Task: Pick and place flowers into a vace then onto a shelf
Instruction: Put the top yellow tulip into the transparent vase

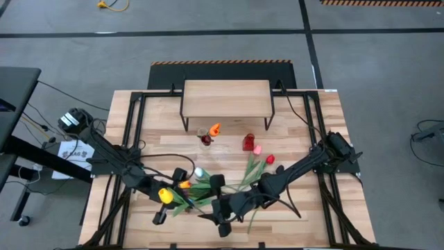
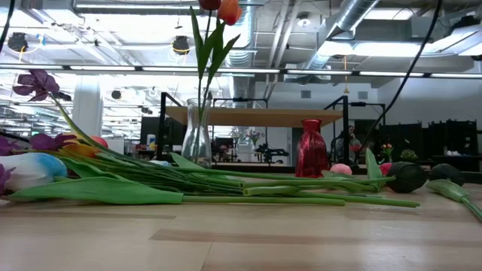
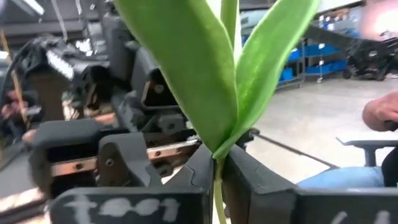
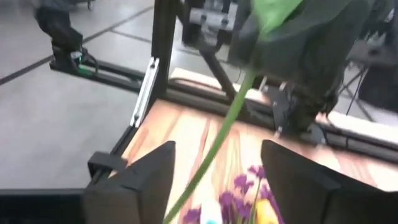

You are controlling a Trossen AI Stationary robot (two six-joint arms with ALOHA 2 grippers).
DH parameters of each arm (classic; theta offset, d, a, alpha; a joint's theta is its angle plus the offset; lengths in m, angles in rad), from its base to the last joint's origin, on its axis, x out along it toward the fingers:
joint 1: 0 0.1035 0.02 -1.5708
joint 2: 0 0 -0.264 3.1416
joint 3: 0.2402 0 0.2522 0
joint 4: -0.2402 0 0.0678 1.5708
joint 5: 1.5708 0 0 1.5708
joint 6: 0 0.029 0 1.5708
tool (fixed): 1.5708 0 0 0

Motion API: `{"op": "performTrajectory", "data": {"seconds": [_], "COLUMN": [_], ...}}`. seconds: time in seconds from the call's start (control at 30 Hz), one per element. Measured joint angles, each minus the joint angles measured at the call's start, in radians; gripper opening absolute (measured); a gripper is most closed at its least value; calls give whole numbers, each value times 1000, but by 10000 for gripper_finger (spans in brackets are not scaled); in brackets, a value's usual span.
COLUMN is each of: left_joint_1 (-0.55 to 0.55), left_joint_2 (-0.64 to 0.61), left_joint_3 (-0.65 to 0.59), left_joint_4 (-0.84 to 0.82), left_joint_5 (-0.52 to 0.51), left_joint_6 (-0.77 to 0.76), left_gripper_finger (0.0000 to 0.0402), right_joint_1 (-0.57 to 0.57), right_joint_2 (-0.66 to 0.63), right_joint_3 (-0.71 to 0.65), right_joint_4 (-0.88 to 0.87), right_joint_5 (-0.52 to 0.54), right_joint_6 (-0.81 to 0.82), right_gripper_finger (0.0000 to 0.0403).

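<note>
Green stem and two broad leaves fill the left wrist view: the left gripper (image 3: 217, 171) is clenched on one tulip stem (image 3: 217, 193), its dark fingers (image 3: 186, 180) pressed together around it just under the point where the leaves fork. In the high view this left gripper (image 1: 182, 187) sits at the near-left part of the wooden table (image 1: 305, 118), with a yellow tulip head (image 1: 166, 196) just beside it and the heap of flowers (image 1: 208, 189) lying flat across the boards between the two grippers.

Just past the left gripper toward the middle, the right gripper (image 1: 223, 208) sits close by, and its fingers (image 4: 146, 180) stand released and apart. The same green stem (image 4: 214, 152) runs through the gap between them without being pinched, and purple sprigs (image 4: 242, 186) lie on the boards beyond.

Farther from both grippers, toward the back of the table, a clear glass vase (image 1: 206, 137) holds upright tulips with orange and dark red heads. A red vase (image 1: 248, 142) stands to its right. Behind both is the shelf (image 1: 226, 97), its light wooden top bare on thin black legs. A few more tulips (image 1: 263, 161) lie loose near the right arm.
</note>
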Motion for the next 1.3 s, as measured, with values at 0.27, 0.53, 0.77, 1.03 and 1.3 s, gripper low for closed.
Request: {"op": "performTrajectory", "data": {"seconds": [0.27,0.53,0.77,1.03,1.3], "left_joint_1": [-92,-209,-239,-224,-217], "left_joint_2": [-67,-91,-95,-194,-367], "left_joint_3": [0,0,1,68,103], "left_joint_4": [-136,-146,-78,-78,-85], "left_joint_5": [-258,-668,-1041,-1171,-1264], "left_joint_6": [-23,26,164,381,535], "left_gripper_finger": [1,1,11,3,2], "right_joint_1": [-2,0,30,63,82], "right_joint_2": [0,0,5,6,6], "right_joint_3": [0,0,-13,-27,-27], "right_joint_4": [-120,-293,-343,-349,-346], "right_joint_5": [1,47,48,47,48], "right_joint_6": [111,373,543,596,611], "right_gripper_finger": [260,260,260,260,260]}}
